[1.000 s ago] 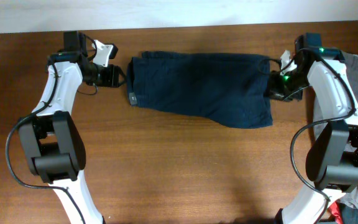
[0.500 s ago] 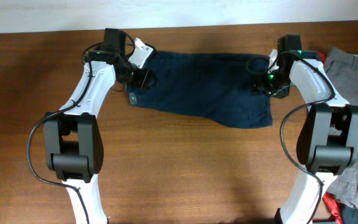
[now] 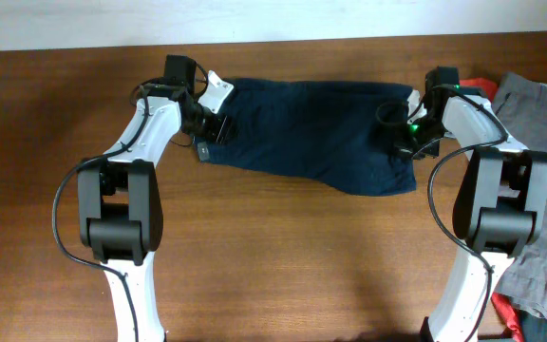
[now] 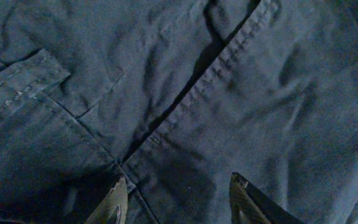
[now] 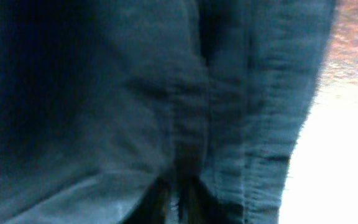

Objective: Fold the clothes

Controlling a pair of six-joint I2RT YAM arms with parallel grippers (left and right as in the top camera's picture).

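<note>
The dark navy shorts lie flat across the far middle of the table, with a small light tag at their left edge. My left gripper hovers over the shorts' left end. In the left wrist view its fingers are open, spread over seams and a dark fold of the shorts. My right gripper sits on the shorts' right end. In the right wrist view its fingers are close together on a ridge of the navy fabric; that view is blurred.
A grey garment lies at the right table edge and continues at the lower right. A red cloth shows at the bottom right, with another red bit behind the right arm. Brown wooden table lies in front of the shorts.
My left gripper has moved right, from beside the shorts onto their left end. My right gripper has moved left from the shorts' right edge onto the fabric.
</note>
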